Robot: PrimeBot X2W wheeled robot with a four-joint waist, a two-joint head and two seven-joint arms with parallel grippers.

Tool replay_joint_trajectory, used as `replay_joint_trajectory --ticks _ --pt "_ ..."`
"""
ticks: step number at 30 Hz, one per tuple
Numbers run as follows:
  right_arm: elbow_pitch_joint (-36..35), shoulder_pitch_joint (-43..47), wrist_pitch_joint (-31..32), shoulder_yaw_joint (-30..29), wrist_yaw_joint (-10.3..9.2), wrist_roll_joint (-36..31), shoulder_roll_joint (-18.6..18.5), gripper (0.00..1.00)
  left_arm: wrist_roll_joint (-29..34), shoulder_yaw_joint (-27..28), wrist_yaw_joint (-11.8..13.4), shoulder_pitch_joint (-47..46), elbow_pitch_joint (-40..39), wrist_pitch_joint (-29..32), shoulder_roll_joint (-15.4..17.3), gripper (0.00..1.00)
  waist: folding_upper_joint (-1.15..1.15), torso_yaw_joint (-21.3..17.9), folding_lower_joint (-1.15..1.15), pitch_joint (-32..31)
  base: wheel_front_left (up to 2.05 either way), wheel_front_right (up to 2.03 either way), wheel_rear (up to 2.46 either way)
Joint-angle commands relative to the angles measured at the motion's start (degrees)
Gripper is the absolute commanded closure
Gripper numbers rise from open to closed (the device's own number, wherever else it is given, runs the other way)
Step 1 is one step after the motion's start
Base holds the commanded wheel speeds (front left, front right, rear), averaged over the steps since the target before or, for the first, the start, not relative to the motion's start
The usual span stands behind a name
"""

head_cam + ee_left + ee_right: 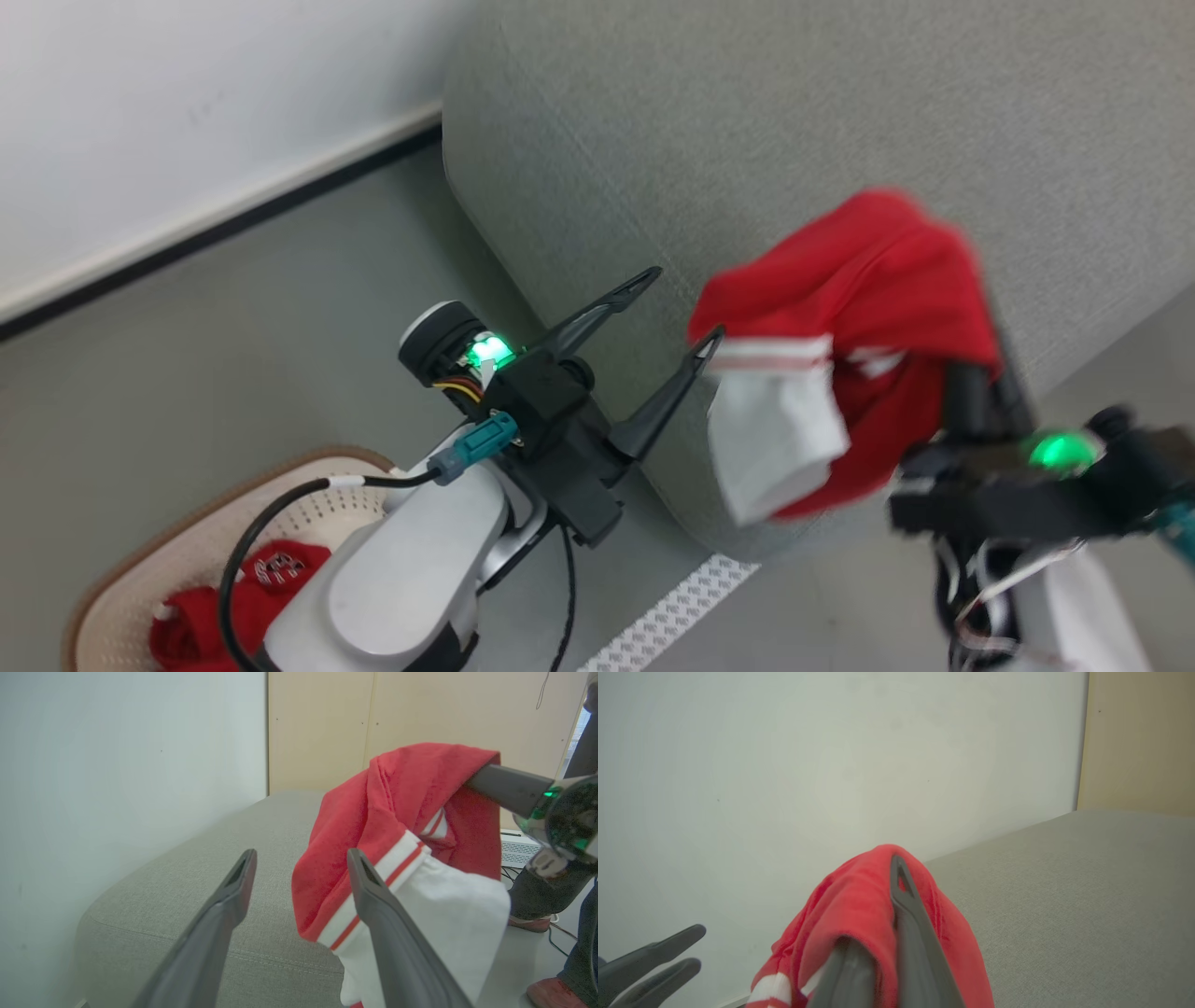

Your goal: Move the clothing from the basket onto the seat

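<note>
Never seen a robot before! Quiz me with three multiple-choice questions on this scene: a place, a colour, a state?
1. Where does the cream perforated plastic laundry basket stand? A on a shelf; B on the floor; C midair.
2. What colour is the panel hanging from the held soft red garment? A white; B blue; C black.
3. How is the right gripper? A open; B shut on the garment; C inside the basket.
B: grey floor surrounds it. A: white cloth hangs below its stripes. B: it pinches red cloth.

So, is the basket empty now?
No, a red garment lies inside the basket in the head view.
</note>
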Motion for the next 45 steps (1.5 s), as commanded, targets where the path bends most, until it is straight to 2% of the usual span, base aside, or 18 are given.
replay_joint_trajectory --ticks 1,8,14,22,27,30,35,42,45 --pt "-0.2 -1.5 -0.1 -0.7 0.04 0.7 0.0 1.0 0.0 -0.1 -0.1 -0.5 0.2 0.4 0.7 0.0 -0.01 0.0 0.0 3.4 0.0 0.0 0.0" --pt "1.4 -14.5 -0.1 -8.7 0.04 4.3 -2.6 1.0 1.8 -0.9 -0.1 -2.8 -2.4 4.5 4.1 0.0 -0.01 0.3 0.0 12.5 0.0 0.0 0.0" --pt "5.8 -26.8 -0.1 -17.9 0.04 10.0 -5.7 1.0 3.1 -2.6 -0.4 -5.4 -5.9 7.7 6.5 0.0 -0.01 1.1 0.0 19.6 0.0 0.0 0.0" --pt "11.6 -38.1 -0.1 -25.2 0.04 11.0 -11.5 1.0 3.6 -6.3 -0.6 -9.8 -8.8 11.1 8.3 0.0 -0.01 3.1 0.0 28.2 0.0 0.0 0.0" --pt "15.4 -42.7 -0.1 -27.6 0.04 10.1 -13.9 1.0 2.9 -8.2 -0.7 -11.4 -9.6 12.3 9.5 0.0 -0.01 4.1 0.0 31.6 0.0 0.0 0.0" --pt "17.6 -43.8 -0.1 -28.1 0.04 9.3 -14.1 1.0 2.6 -8.5 -0.7 -12.0 -9.8 12.4 9.8 0.0 -0.01 4.6 0.0 32.5 0.0 0.0 0.0" --pt "25.8 -45.2 -0.1 -26.7 0.04 7.6 -13.6 1.0 2.4 -8.9 -0.7 -12.9 -9.9 12.4 10.1 0.0 -0.01 5.2 0.0 33.4 0.0 0.0 0.0" --pt "36.9 -45.8 -0.1 -25.4 0.04 9.5 -10.6 1.0 2.0 -9.3 -0.3 -12.6 -9.1 11.9 9.9 0.0 -0.01 5.3 0.0 32.8 0.0 0.0 0.0" --pt "37.1 -44.9 -0.1 -25.0 0.04 11.5 -9.5 1.0 1.8 -9.1 0.2 -11.9 -9.0 11.6 10.2 0.0 -0.01 4.9 0.0 32.1 0.0 0.0 0.0"
